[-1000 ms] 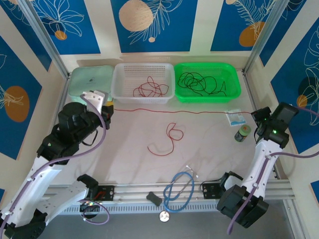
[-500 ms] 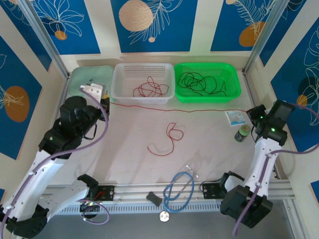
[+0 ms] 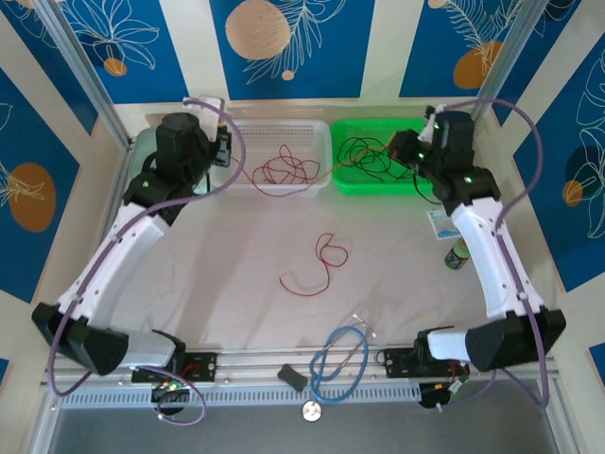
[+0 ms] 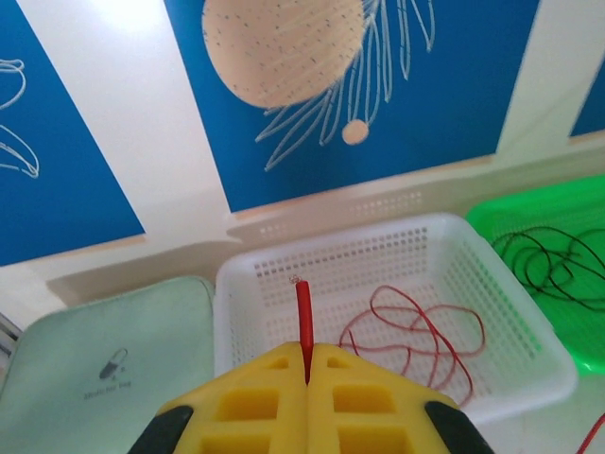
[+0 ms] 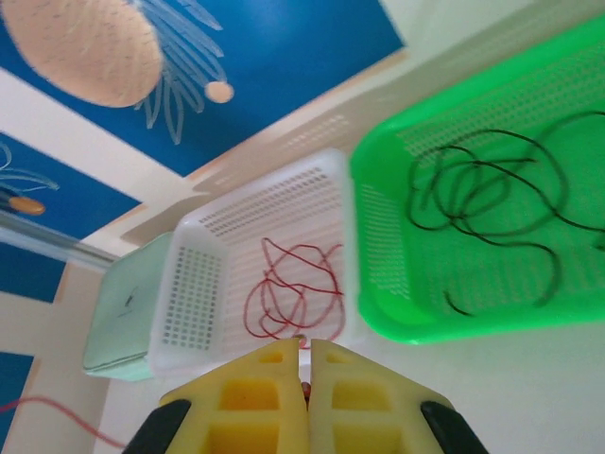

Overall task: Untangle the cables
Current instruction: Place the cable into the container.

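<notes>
While I watch both arms at 12 o'clock, left gripper (image 4: 307,367) clamps a red cable (image 4: 303,317) end and right gripper (image 5: 304,364) pinches red cable too. Red tangle (image 4: 416,331) in white basket (image 4: 225,322), black cables (image 5: 482,199) in green basket (image 5: 373,255) at 1, loose red strand (image 3: 326,265) mid-table.

Quick tally: two baskets, one white (image 3: 293,189) and one green (image 3: 364,184). Three red cables: one bunched (image 3: 279,170) in the white basket, one loose (image 3: 326,263) on the counter (image 3: 236,265), and one held up in the air (image 4: 303,317). One black cable tangle (image 5: 492,189), can't tell how many strands. One blue looped tube (image 3: 340,359), one pale green pouch (image 4: 104,359), one small jar (image 3: 458,253), one packet (image 3: 440,222). Two robot arms, left (image 3: 113,255) and right (image 3: 487,255).
</notes>
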Available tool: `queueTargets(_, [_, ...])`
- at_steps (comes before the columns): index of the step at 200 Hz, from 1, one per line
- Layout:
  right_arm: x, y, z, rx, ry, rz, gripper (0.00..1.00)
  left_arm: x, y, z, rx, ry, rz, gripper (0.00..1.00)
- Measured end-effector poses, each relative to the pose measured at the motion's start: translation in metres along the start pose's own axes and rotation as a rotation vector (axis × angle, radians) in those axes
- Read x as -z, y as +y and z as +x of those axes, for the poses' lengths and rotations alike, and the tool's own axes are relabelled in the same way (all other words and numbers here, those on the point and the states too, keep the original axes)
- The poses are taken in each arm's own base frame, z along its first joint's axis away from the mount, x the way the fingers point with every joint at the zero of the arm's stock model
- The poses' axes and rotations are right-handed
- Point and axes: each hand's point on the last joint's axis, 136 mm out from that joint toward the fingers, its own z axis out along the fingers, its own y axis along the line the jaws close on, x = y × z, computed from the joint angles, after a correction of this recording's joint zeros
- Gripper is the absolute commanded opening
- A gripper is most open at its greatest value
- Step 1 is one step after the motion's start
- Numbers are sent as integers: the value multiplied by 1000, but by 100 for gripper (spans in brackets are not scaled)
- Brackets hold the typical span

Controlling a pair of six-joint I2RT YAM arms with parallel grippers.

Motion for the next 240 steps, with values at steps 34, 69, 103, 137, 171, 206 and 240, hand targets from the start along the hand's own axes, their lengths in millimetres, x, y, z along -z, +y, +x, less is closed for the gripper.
queueTargets(34, [-50,38,8,67,60,-63,0,-41,10,-15,19,-34,-31,0])
queueTargets(69, [-117,65,28,114,129,-100,0,-96,15,-3,27,-32,-53,0])
queueTargets(103, [-189,79,58,129,215,-108,0,-161,10,43,18,48,-53,0])
queueTargets(137, [-255,81,100,140,318,-93,0,-219,-10,99,23,154,9,0])
queueTargets(171, [-292,64,144,143,419,-37,0,-244,-29,136,51,230,85,21])
queueTargets(206, [-292,46,165,135,486,36,3,-244,-44,143,74,253,167,56])
queueTargets(240, [-292,34,169,127,490,88,31,-242,-55,141,104,253,230,73])
